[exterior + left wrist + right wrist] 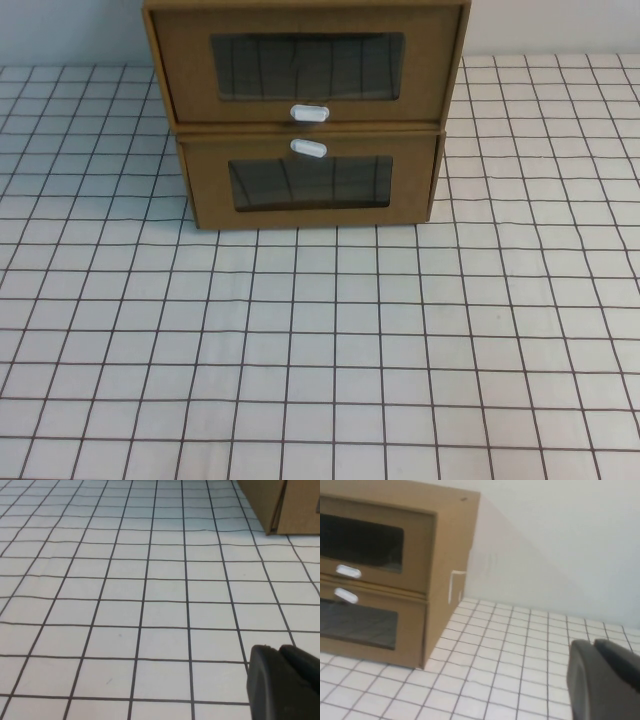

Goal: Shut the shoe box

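Two brown cardboard boxes sit stacked at the far edge of the gridded table, and the upper one is the shoe box, with a clear window and a small white handle below it. Its front is about flush with the lower box's, so the drawer looks shut. I'd judge it light and fairly stiff, easily dented; a flat push on the front near the handle should do, though the stack might slide back. The left gripper hangs low over bare cloth well short of the stack's left corner; the right gripper hovers off to the boxes' right. Whether either claw is spread or closed, I cannot tell.
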